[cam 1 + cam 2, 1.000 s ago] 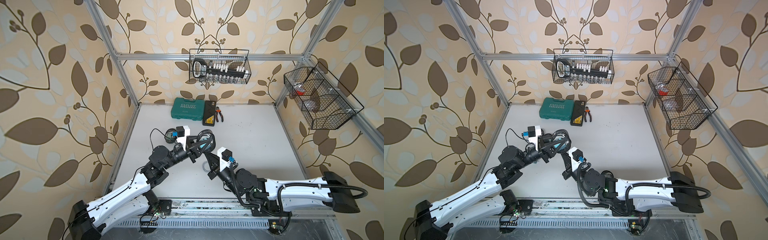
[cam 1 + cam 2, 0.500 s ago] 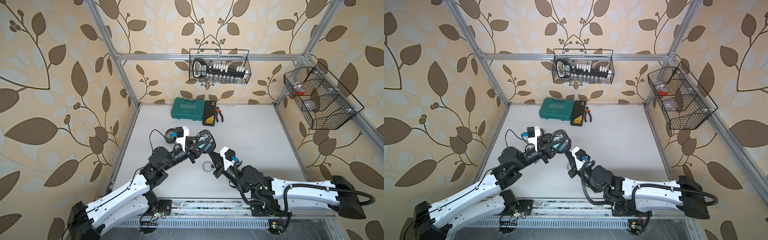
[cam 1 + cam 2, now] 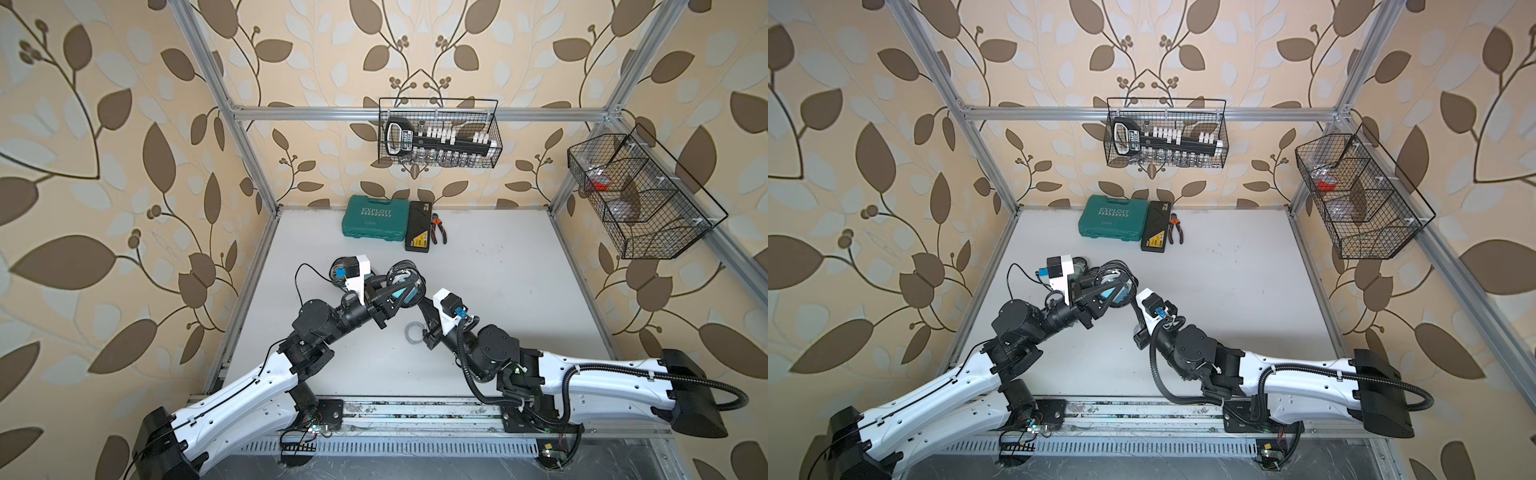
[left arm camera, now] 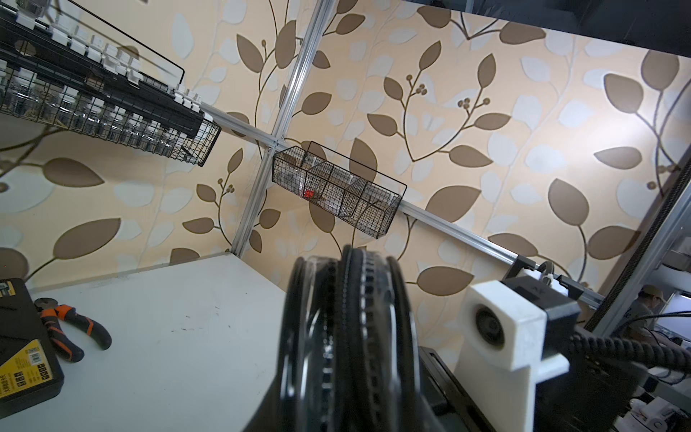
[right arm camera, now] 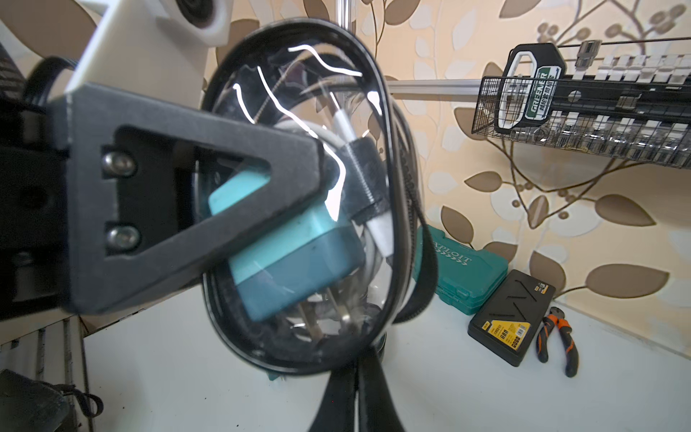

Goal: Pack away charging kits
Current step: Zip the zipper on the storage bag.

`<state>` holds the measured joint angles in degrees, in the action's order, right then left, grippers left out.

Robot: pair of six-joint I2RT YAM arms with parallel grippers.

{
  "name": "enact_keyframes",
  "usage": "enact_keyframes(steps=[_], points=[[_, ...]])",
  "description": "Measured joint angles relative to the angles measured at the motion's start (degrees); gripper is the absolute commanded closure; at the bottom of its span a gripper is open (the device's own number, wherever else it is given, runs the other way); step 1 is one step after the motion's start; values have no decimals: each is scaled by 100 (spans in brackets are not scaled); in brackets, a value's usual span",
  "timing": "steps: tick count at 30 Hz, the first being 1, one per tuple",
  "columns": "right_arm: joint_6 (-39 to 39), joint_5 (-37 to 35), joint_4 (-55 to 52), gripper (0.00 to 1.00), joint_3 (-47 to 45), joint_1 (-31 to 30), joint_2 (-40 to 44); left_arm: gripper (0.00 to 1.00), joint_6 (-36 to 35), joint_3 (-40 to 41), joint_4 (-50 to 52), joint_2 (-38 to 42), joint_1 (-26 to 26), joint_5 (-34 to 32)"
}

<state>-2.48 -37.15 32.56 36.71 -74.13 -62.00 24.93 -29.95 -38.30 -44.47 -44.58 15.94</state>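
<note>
Black-rimmed pouch (image 5: 299, 104) held upright by left hand (image 3: 407, 284).

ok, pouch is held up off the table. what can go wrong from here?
The left end effector pinches the pouch across the adapter; a pull from the shut right end effector at its rim could twist it loose.
The zip looks partly open, so contents might spill.
The loose cable coil by the right wrist could get swept.

Bright even light, glare on pouch (image 5: 336, 93), near objects blurred
</note>
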Motion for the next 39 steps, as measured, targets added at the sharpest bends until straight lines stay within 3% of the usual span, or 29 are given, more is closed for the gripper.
enact_keyframes(steps=[8,20,30,39], points=[[-221,-144,-201,100,229,107,39,100,13,39,11,223,2,-157],[-684,398,-772,100,205,514,581,100,11,-72,164,-20,-2,146],[-1036,1554,-1241,100,297,1495,874,100,-98,-826,833,-693,44,514],[-1504,2302,-1685,100,667,1871,981,100,-315,-1176,1381,-782,42,831]])
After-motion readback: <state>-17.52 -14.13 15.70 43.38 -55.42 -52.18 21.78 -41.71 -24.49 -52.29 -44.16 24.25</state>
